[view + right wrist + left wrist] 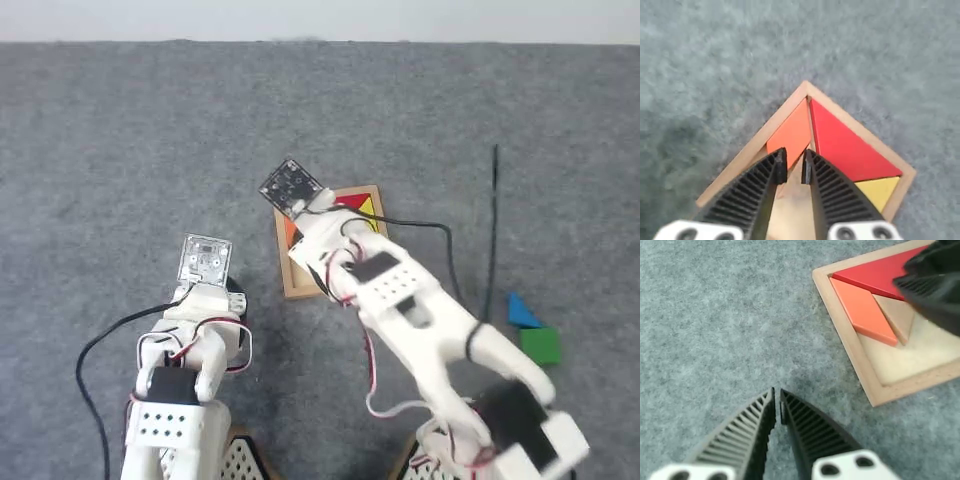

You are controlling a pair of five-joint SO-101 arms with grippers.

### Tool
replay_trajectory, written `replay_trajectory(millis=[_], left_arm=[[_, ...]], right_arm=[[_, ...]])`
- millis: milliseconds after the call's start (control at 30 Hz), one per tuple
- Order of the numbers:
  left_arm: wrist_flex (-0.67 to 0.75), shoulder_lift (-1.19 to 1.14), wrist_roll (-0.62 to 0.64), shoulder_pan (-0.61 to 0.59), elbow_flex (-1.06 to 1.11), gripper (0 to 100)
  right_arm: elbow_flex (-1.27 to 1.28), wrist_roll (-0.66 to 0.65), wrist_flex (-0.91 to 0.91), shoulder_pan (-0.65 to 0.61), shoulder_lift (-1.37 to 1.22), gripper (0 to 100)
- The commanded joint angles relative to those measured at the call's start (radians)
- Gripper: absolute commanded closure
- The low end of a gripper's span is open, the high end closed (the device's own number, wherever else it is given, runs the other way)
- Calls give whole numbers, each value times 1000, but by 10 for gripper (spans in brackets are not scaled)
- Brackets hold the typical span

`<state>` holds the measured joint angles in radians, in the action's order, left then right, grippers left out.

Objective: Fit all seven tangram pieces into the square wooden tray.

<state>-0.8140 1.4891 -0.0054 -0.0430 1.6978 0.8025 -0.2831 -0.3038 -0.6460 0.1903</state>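
The square wooden tray [300, 291], holding an orange piece [790, 132], a red triangle [845, 145] and a yellow piece [880, 190], lies directly beneath the right gripper [794, 165], whose jaws stand slightly apart gripping nothing, while the left gripper [777, 392], nearly closed and empty, hangs over carpet beside it.

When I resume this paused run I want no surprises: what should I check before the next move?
1. Right hand empty over the tray: ok.
2. Left hand clear of the tray: ok.
3. Red triangle, orange piece, yellow piece seated flat: ok.
4. Blue piece and green piece in the tray: not ok, both lie on the carpet.
5. Remaining two pieces located: cannot tell.
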Motion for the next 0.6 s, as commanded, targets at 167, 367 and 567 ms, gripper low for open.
replay_trajectory(millis=[167,367,567], left_arm=[[-2,12,6,-5,-8,985],[-2,12,6,-5,-8,985],[-2,12,6,-5,-8,985]], right_arm=[[84,-9,-127,186,331,929],[87,-5,-493,156,734,929],[190,-6,-605,71,1006,929]])
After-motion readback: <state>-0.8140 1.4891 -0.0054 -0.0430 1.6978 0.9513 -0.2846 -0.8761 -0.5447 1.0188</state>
